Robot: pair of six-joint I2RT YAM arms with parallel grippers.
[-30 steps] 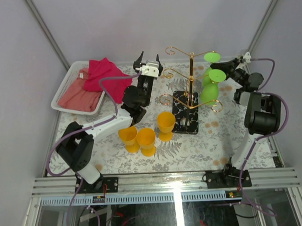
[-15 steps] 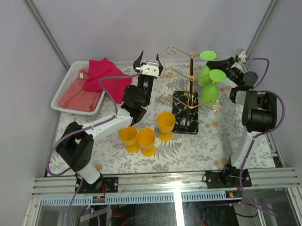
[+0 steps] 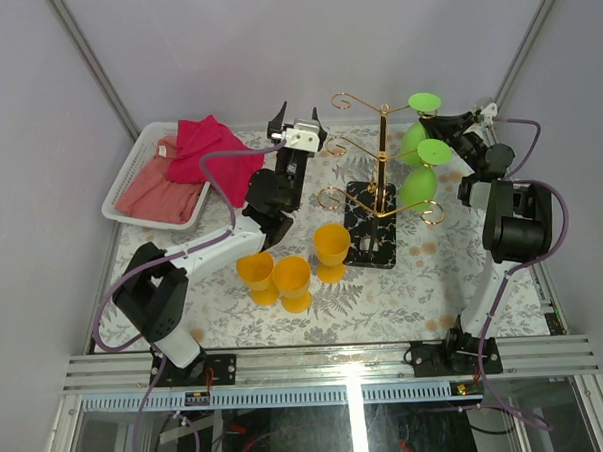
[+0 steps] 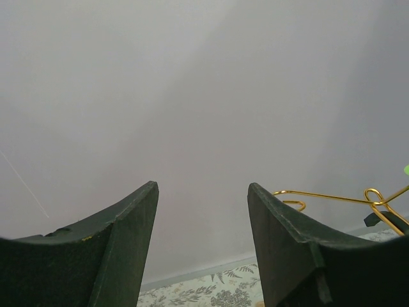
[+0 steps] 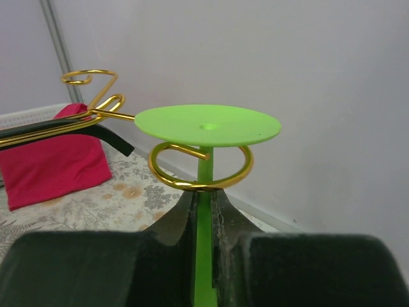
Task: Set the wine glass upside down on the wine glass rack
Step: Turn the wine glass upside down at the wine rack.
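Note:
A green wine glass [image 3: 414, 137] hangs upside down, its round foot [image 5: 208, 125] on top. My right gripper [image 5: 203, 195] is shut on its thin green stem, just under a gold curl [image 5: 167, 175] of the wine glass rack [image 3: 383, 152] that rings the stem. In the top view the right gripper [image 3: 451, 125] is at the rack's far right arm. A second green glass [image 3: 418, 188] hangs nearer the front of the rack, by the black base [image 3: 374, 245]. My left gripper [image 3: 297, 120] is raised left of the rack, open and empty, also open in the left wrist view [image 4: 202, 187].
Three yellow goblets [image 3: 293, 282] stand on the patterned table in front of the rack, beside the left arm. A white basket [image 3: 120, 189] with red cloths sits at the far left. Grey walls close in behind and at both sides.
My right gripper has shifted the held green glass slightly, first toward the pole, then back right and a little farther away. The left arm has stayed put.

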